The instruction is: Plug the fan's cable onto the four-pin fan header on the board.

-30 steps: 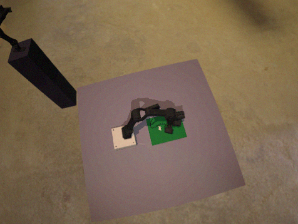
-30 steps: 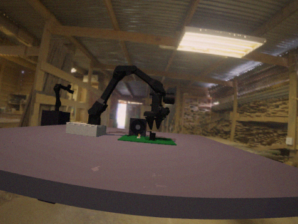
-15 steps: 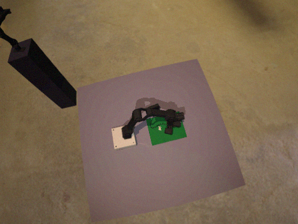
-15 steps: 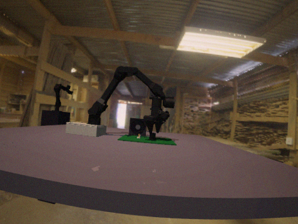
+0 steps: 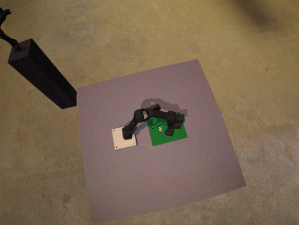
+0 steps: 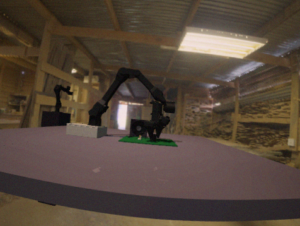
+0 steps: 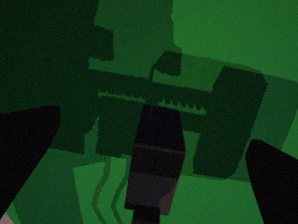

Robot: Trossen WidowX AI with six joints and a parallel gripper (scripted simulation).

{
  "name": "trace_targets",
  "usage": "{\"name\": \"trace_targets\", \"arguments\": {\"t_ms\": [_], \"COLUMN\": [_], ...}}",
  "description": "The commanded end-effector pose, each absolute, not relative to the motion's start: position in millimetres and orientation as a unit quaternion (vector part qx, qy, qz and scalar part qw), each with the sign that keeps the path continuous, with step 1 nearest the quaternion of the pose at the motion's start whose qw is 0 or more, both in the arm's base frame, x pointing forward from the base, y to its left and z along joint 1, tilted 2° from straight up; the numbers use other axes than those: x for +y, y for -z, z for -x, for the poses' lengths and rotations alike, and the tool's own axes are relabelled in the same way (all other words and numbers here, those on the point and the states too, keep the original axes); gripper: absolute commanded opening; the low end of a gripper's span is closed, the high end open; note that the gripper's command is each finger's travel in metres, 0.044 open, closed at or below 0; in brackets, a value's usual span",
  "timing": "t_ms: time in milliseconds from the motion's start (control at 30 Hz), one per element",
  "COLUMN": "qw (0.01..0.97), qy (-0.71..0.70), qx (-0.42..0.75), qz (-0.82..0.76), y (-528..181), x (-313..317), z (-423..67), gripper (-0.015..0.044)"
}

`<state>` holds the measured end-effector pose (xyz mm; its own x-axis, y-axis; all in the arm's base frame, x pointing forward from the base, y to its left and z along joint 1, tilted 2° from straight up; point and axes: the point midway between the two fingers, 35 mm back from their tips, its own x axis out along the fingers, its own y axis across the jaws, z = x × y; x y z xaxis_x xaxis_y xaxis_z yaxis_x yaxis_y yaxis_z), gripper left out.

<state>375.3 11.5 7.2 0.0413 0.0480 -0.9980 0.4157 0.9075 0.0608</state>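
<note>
My gripper (image 6: pixel 155 138) (image 7: pixel 155 132) is open and low over the green board (image 5: pixel 157 141) (image 6: pixel 167 144) (image 7: pixel 235 30). In the wrist view the black plug (image 7: pixel 155 162) is between the spread fingers, with a gap on either side. The cable leaves it at the bottom edge of that view. In the exterior view the fingers hide the plug. The small pale fan header (image 5: pixel 160 129) (image 6: pixel 139 137) is on the board to the left of the gripper in the top and exterior views; it is outside the wrist view. The fingertips are hidden in the top view.
The black fan (image 6: pixel 137 129) stands upright at the back of the board, left of my gripper. My arm rises from a pale base block (image 5: pixel 122 142) (image 6: pixel 85 130) to the left of the board. Another arm stands on a dark pedestal (image 5: pixel 42 73) (image 6: pixel 56 118) beyond the table.
</note>
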Motion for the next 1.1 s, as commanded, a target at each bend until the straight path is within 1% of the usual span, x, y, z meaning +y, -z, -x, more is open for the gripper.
{"name": "trace_targets", "arguments": {"t_ms": [0, 567, 700, 833, 1067], "qw": [0.701, 0.701, 0.701, 0.701, 0.700], "qy": [0.134, 0.131, 0.131, 0.134, 0.136], "qx": [0.680, 0.680, 0.680, 0.680, 0.680], "qz": [-0.169, -0.170, -0.170, -0.169, -0.171], "y": [-4, -6, -9, -53, -55], "x": [11, 11, 11, 9, 10], "z": [-374, -375, -375, -373, -373], "gripper": [0.0440, 0.0000, 0.0000, 0.0000, 0.0000]}}
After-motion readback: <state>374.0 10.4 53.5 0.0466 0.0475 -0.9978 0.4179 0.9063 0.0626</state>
